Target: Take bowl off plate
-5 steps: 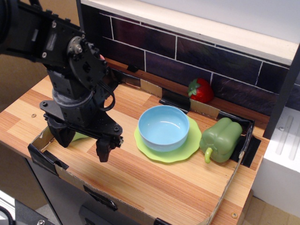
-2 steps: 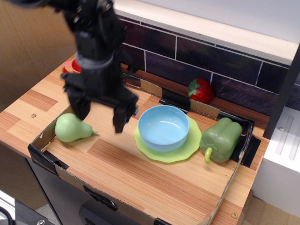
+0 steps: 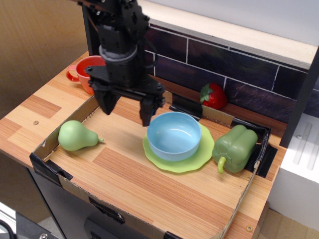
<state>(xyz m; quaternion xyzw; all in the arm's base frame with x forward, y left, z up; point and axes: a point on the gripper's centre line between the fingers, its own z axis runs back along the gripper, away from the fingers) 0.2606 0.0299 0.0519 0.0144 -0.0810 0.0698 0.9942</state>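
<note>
A glossy light-blue bowl (image 3: 174,135) sits upright on a lime-green plate (image 3: 179,159) with a wavy rim, in the middle of the wooden counter. My black gripper (image 3: 126,112) hangs open and empty just left of the bowl, above the counter. Its right finger (image 3: 146,110) is close to the bowl's left rim; I cannot tell whether it touches. The left finger (image 3: 106,103) is well apart from the bowl.
A green pear (image 3: 76,136) lies at the left. A green bell pepper (image 3: 235,148) stands right of the plate. A strawberry (image 3: 213,96) rests by the dark tiled back wall. An orange-red cup (image 3: 89,72) stands behind the arm. A low cardboard rim (image 3: 50,169) borders the counter.
My gripper has swung from the front left, over the pear, back and to the right, and now hangs next to the bowl's left side. The pear and the cup have come into view. Bowl and plate have not moved.
</note>
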